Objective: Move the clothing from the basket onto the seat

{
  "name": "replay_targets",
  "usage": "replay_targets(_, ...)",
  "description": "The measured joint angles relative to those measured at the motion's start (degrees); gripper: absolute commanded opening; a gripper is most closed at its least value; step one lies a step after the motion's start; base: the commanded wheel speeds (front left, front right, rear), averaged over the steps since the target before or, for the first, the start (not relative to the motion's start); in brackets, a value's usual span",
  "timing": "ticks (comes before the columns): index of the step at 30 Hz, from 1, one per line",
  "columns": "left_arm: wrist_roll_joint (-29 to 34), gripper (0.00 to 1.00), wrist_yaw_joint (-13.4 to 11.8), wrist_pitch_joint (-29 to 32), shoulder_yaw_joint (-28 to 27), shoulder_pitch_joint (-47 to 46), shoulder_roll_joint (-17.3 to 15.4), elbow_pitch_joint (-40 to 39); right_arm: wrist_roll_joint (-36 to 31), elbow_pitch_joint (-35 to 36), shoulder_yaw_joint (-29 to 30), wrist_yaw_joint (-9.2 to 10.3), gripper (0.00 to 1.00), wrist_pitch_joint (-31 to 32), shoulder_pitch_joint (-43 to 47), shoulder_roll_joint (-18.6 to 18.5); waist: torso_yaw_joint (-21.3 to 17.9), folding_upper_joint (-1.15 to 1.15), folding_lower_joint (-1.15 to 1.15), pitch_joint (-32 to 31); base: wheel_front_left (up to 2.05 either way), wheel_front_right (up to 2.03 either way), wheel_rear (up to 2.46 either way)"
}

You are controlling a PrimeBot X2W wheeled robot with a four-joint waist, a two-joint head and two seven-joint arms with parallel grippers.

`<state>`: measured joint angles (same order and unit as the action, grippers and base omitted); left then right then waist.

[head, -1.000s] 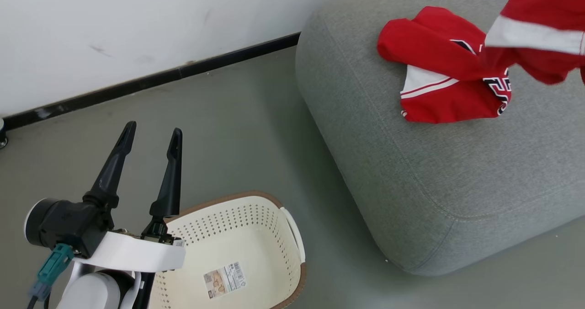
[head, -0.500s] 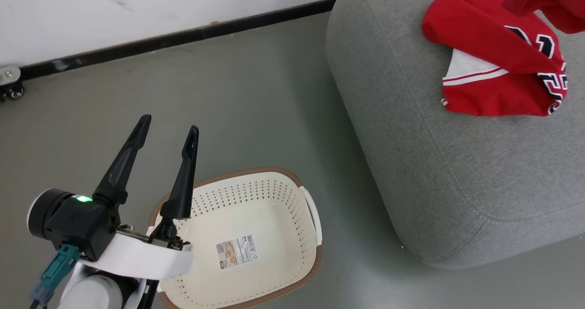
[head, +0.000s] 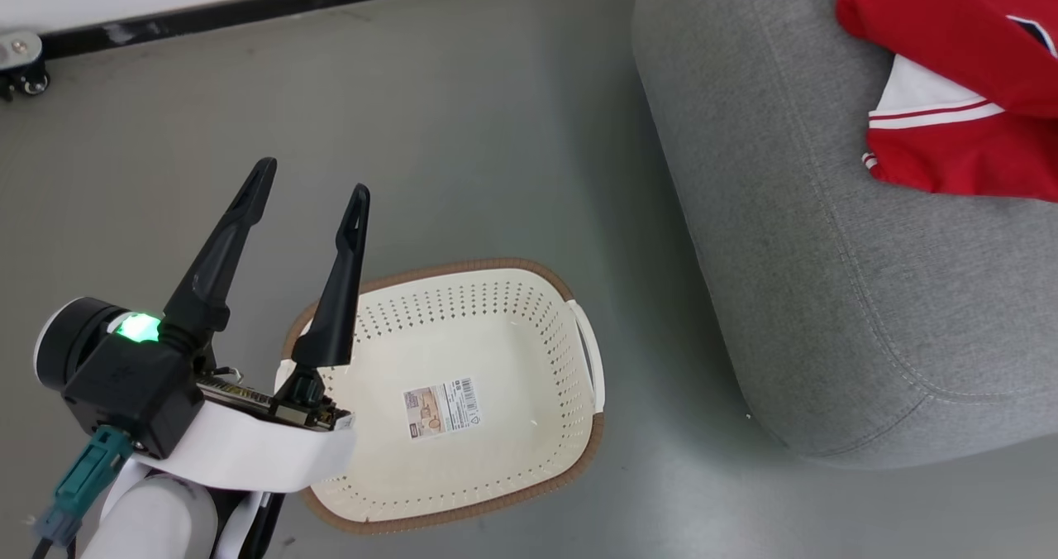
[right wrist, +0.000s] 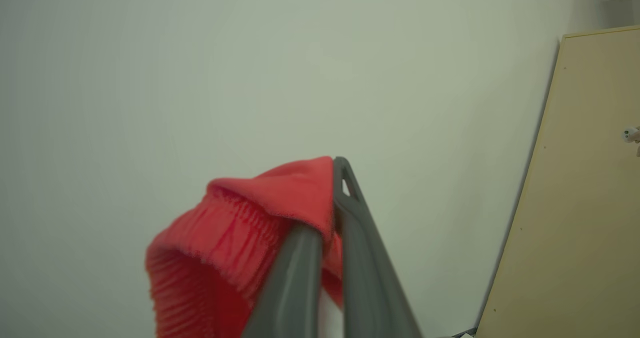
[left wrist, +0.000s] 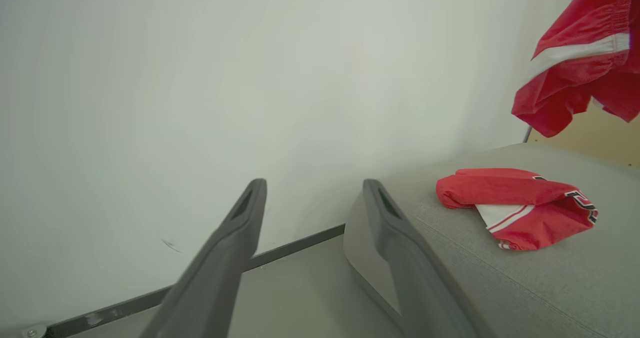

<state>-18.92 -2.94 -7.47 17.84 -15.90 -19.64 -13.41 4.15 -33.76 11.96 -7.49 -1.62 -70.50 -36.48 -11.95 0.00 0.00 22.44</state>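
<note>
Basket (head: 529, 311): emptied. Seat (head: 793, 294): one jersey (head: 950, 137) delivered. My right gripper (right wrist: 327, 208): clamped on red shorts (right wrist: 235, 238) (undelivered). Left gripper (head: 310, 191): spread, idle.

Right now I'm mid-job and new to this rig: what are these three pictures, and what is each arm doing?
One wheeled robot with two arms, seen through three cameras. The head camera looks down at the floor: the basket has no clothing in it, only a sticker on its bottom, and the grey seat stands beside it with a red jersey lying on top. The left gripper hovers at the basket's edge, jaws open, holding nothing. The left wrist camera looks along those fingers towards the wall and seat; red shorts hang in the air above the jersey. The right wrist camera shows the right gripper shut on the shorts' waistband.
</note>
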Motion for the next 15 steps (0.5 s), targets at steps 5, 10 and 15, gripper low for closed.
replay_targets(5, 0.0, 1.0, 0.3, 0.7, 0.1, -0.8, -0.2, -0.3, -1.5, -2.7, -1.1, 0.0, 0.0, -1.0, 0.5, 1.1, 0.5, 0.0, 0.0, 1.5, 0.0, 0.0, 0.0)
replay_targets(10, 0.6, 1.0, 0.3, 1.4, 0.1, -1.2, -0.5, -0.8, -2.2, -6.2, -0.5, -0.01, 0.0, -2.0, 5.2, 4.6, 0.9, 0.0, 0.0, 3.2, 0.0, 0.0, 0.0)
replay_targets(15, 1.0, 1.0, 0.3, 1.9, 0.0, -2.4, -1.1, -1.5, -2.2, -10.6, 0.9, -0.01, 0.0, -3.4, 8.1, 5.8, 1.2, 0.0, 0.0, 4.8, 0.0, 0.0, 0.0)
